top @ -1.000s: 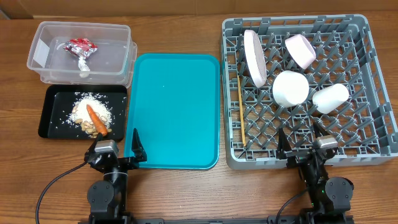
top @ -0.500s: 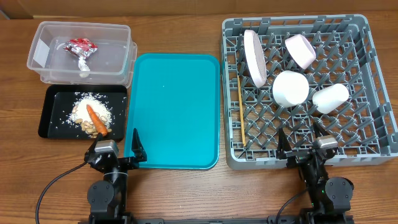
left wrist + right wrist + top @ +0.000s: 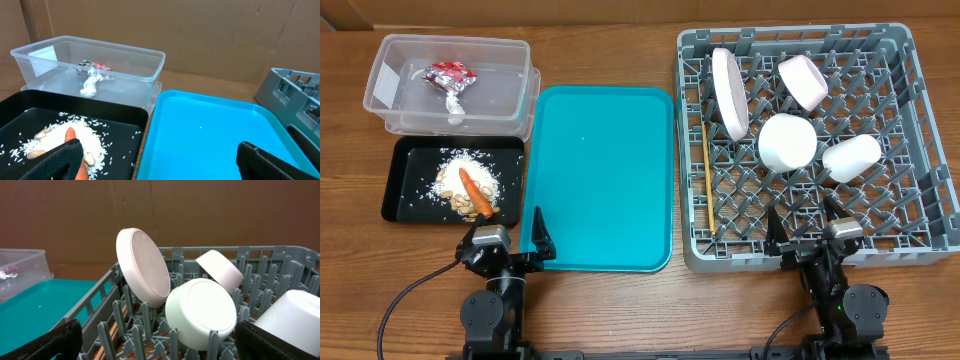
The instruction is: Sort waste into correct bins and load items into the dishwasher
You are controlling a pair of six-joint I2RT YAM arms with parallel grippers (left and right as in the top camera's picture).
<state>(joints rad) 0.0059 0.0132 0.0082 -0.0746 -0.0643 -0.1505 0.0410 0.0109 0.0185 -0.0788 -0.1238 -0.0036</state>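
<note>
Far left corner of the counter: clear tub [image 3: 510, 95] with the red-and-silver wrapper [image 3: 447, 73] and white tissue [image 3: 454, 103] inside. Just nearer the front edge, black tray [image 3: 410, 195] carrying the carrot [image 3: 475, 190], rice [image 3: 460, 168] and peanut shells [image 3: 467, 207]. Left gripper [image 3: 157, 152] sits raised at the front edge, between the black tray and the teal tray [image 3: 605, 180], spread to its widest and holding nothing. Teal tray, mid-counter, shows bare. Right side of the counter: dish rack [image 3: 932, 150] with the chopsticks [image 3: 706, 180] lying along its left side, plate [image 3: 728, 92] on edge between the pegs, one bowl [image 3: 803, 78] tilted toward the far edge, the second bowl [image 3: 787, 142] mouth-down mid-rack, cup [image 3: 851, 157] on its side beside it. Right gripper [image 3: 157, 330] is at the rack's near wall, also fully spread and empty. Judgement: sorting and loading look complete, so the step in hand is a final check from the parked pose. To do it well, scan the teal tray and the bare counter around it for stray crumbs, confirm the plate and tilted bowl are seated against pegs, and avoid nudging the rack wall or the black tray with either arm, since the loose rice would scatter easily.
</note>
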